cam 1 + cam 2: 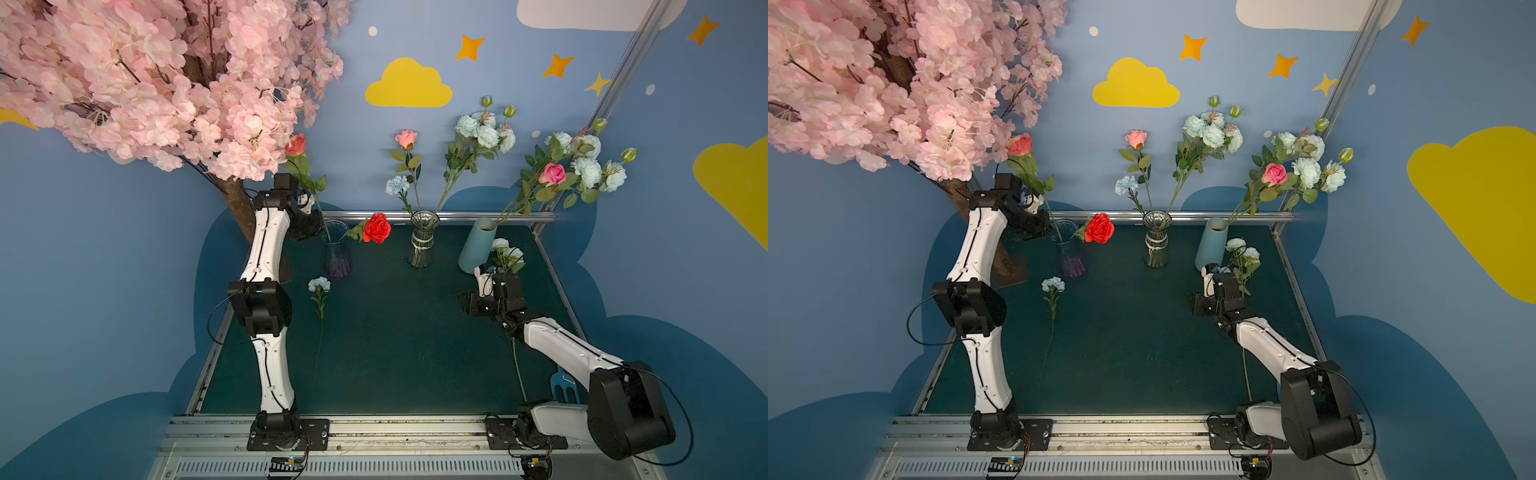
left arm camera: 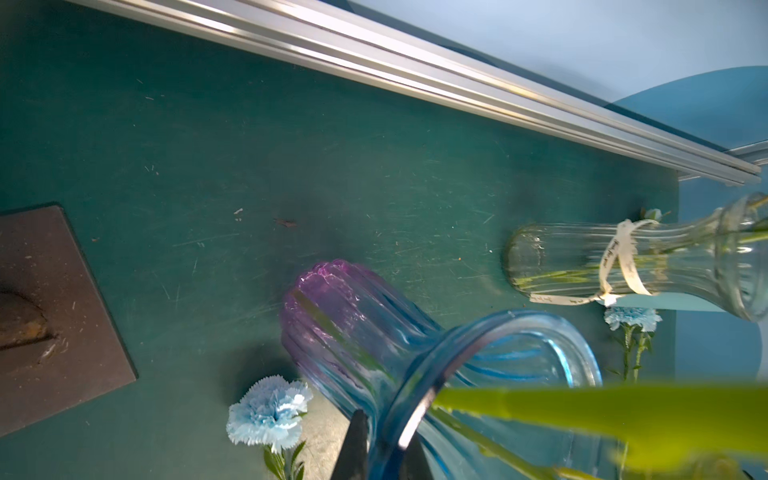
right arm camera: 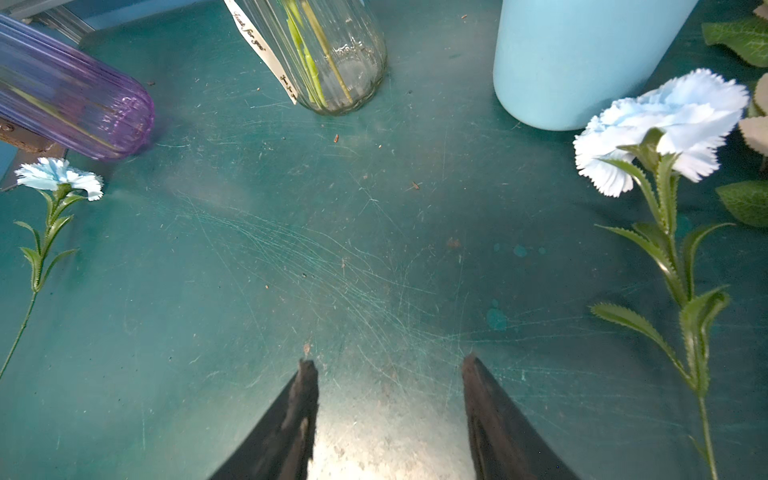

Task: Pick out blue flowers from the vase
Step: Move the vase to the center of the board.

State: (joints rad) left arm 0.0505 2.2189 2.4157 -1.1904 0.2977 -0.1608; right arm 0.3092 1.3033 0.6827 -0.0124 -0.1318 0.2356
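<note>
My left gripper is shut on the rim of the purple-blue glass vase, one finger outside and one inside. That vase holds a coral rose and a red rose. The clear glass vase holds a small blue flower and a blue cluster. Another blue cluster stands in the pale blue vase. Two blue flowers lie on the table. My right gripper hovers open and empty over the mat, beside the right-hand one.
A big pink blossom tree overhangs the back left, its base plate on the mat. A metal rail runs along the table's far edge. Pink roses share the clear and pale blue vases.
</note>
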